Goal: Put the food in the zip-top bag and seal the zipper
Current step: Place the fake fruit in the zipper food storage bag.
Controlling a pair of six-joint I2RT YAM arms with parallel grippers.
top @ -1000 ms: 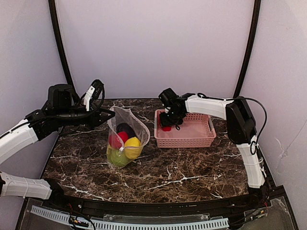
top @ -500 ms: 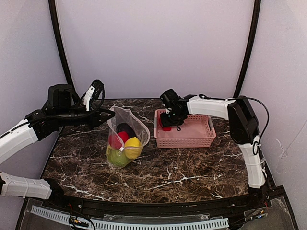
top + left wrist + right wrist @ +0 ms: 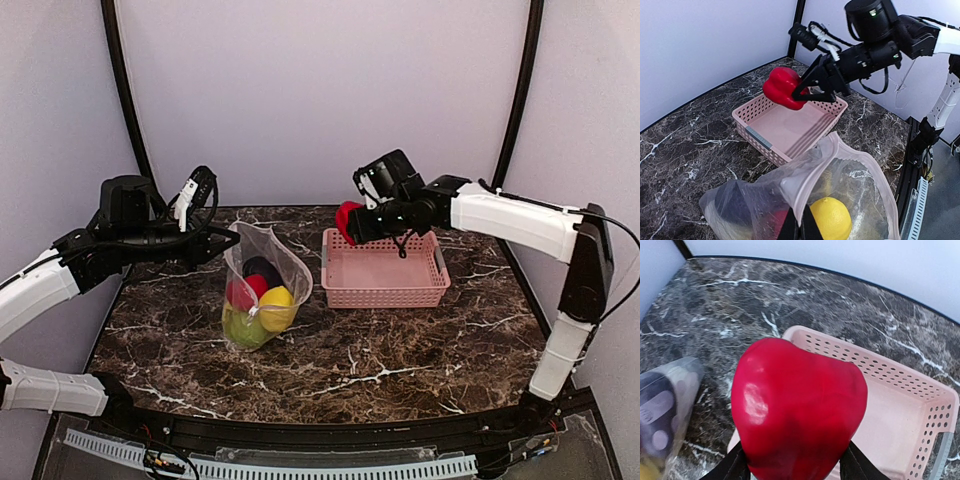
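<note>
Far left, the left gripper [image 3: 226,242] is pinched tight on the rim of the zip-top bag [image 3: 264,272], holding it up on the marble table [image 3: 380,352]. On the left wrist view only the two dark fingertips [image 3: 794,229] show, cut off by the bottom edge and close together with plastic between them. The mouth gapes open, and the zipper [image 3: 812,175] reads as a pale pinkish band along the rim. Its far side is hard to follow against the clear film.

Inside the bag sit a yellow piece [image 3: 277,297], a red piece [image 3: 244,290] and a green piece [image 3: 240,328] at the bottom. A dark shape [image 3: 262,268] sits above them; I cannot tell what it is through the dotted plastic.

Moving right, the red bell pepper [image 3: 348,218] is up in the air, clamped in the right gripper [image 3: 358,226] over the left end of the pink basket [image 3: 385,296], apart from the bag. On the right wrist view the pepper [image 3: 797,407] fills the middle of the frame and hides almost all of the gripper [image 3: 795,466]. Only two black finger edges peek out at its lower sides. The pepper also covers the basket's [image 3: 935,420] near corner, and the bag is just a blurred sliver at the lower left.
</note>
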